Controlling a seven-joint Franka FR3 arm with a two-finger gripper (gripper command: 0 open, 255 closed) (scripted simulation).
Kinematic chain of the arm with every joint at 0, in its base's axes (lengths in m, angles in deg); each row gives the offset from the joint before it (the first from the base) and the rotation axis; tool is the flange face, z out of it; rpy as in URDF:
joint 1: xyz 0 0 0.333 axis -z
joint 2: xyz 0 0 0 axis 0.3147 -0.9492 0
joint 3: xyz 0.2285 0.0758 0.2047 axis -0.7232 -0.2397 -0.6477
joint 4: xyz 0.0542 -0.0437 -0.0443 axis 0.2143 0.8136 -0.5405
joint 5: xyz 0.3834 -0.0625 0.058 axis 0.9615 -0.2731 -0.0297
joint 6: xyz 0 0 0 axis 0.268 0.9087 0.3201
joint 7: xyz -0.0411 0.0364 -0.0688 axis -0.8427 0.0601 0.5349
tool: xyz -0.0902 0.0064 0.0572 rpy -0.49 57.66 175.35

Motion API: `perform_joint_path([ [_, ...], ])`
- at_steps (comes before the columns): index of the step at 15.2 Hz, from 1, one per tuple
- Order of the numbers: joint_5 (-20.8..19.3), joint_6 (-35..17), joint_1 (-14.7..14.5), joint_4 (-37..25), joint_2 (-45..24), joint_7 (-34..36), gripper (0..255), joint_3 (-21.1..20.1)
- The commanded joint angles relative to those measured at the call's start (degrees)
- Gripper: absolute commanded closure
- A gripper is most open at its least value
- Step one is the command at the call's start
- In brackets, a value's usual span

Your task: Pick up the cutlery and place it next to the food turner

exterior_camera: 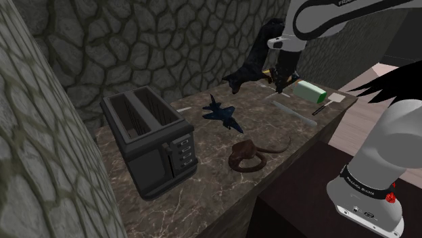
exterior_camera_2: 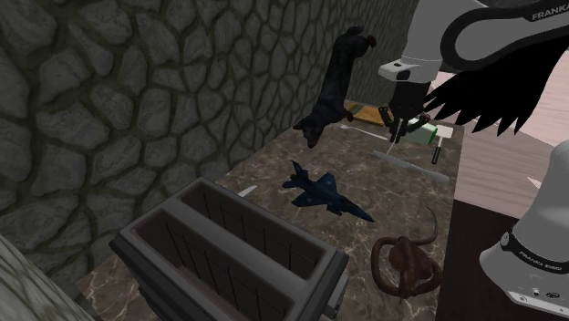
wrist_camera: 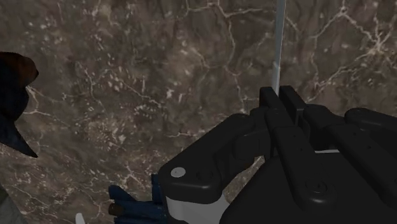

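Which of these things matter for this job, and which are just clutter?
Job: hand, thin grey cutlery it grips, black-handled tool with a pale flat head, likely the turner.
Lying about: toaster, toy jet, black animal figure, brown coiled thing, green block.

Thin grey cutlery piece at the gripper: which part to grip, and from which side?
Grip it near one end, across its narrow width, coming from above. The cutlery is a thin, straight strip, so probably only its width suits a two-finger pinch. The gripper is shut on it that way: the strip sticks out ahead of the hand, over the marble counter.
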Motion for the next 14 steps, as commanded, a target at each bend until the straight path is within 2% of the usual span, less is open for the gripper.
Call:
perform_joint_path([
  [1, -1.5, 1.4, 1.6, 2.7, 4.1, -2.0, 255, 1.5],
  [7, -6.4, 5.8, 6.8, 8.2, 14.0, -8.2, 255, 6.3],
  [14, -7.2, -0.2, 7.1, 12.7, 12.4, -8.4, 255, 7.3],
])
